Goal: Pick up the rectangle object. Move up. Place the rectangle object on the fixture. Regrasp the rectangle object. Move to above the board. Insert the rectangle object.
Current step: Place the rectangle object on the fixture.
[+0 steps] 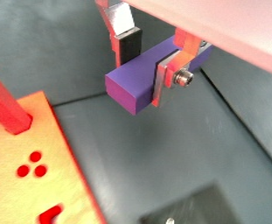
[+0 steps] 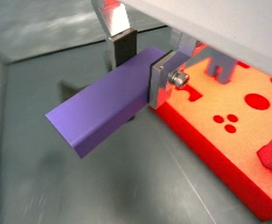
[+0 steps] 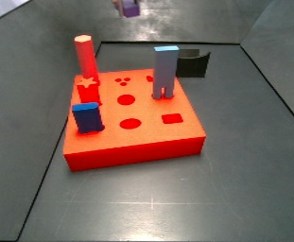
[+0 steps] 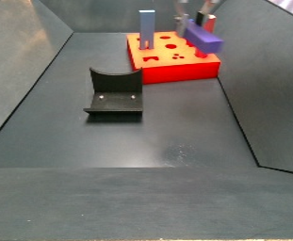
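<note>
Aloft, end effector (image 1: 144,59) clamping rectangle object (image 1: 136,83) beside board (image 2: 226,144).

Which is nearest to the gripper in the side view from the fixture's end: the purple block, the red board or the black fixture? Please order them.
1. The rectangle object: held in the gripper.
2. The board: just beneath and beside it, at the far end.
3. The fixture: on the floor, well nearer the camera.

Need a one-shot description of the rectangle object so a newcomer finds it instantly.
Start at the red board at the far end of the floor in a side view. Beside and above it hangs the gripper, and clamped between its fingers, off the ground, is the rectangle object. It is the only purple piece; the grey-blue post and dark-blue block stand on the board.
</note>
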Tool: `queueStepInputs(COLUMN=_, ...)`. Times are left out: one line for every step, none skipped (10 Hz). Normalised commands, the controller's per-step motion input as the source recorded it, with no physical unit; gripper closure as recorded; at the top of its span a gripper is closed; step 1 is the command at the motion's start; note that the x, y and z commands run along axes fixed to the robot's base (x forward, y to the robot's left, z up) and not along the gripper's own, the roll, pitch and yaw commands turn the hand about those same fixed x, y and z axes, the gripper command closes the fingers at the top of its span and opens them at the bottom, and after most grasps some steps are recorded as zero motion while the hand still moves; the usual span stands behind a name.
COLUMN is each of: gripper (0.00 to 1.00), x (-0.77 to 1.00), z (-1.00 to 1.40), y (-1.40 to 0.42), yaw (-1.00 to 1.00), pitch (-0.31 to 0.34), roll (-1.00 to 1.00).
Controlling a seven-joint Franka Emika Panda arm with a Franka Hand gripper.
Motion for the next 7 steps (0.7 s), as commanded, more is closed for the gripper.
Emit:
queueStepInputs(gripper=1.0, x=1.0, z=-0.19, y=-0.38, yaw=-1.0, pitch=-0.21, roll=-0.03)
queueStepInputs(gripper=1.0, x=1.0, z=-0.18, y=-0.35, yaw=-0.75, pitch=-0.162, roll=-0.02)
queueStepInputs(gripper=1.0, x=1.0, z=-0.17, y=-0.32, yaw=-0.58, pitch=-0.121, roll=-0.02)
queueStepInputs(gripper=1.0, x=1.0, z=-0.16, y=-0.28, yaw=-0.33, pitch=-0.065, roll=-0.01)
queueStepInputs(gripper=1.0, x=1.0, z=-0.15, y=-0.26, yaw=-0.21, pitch=-0.037, roll=0.0)
queueStepInputs(gripper=1.0, x=1.0, z=-0.14, y=-0.21, yaw=-0.11, pitch=-0.019, roll=0.02)
queueStepInputs(gripper=1.0, x=1.0, z=-0.13, y=-0.19, yaw=-0.08, pitch=-0.013, roll=0.03)
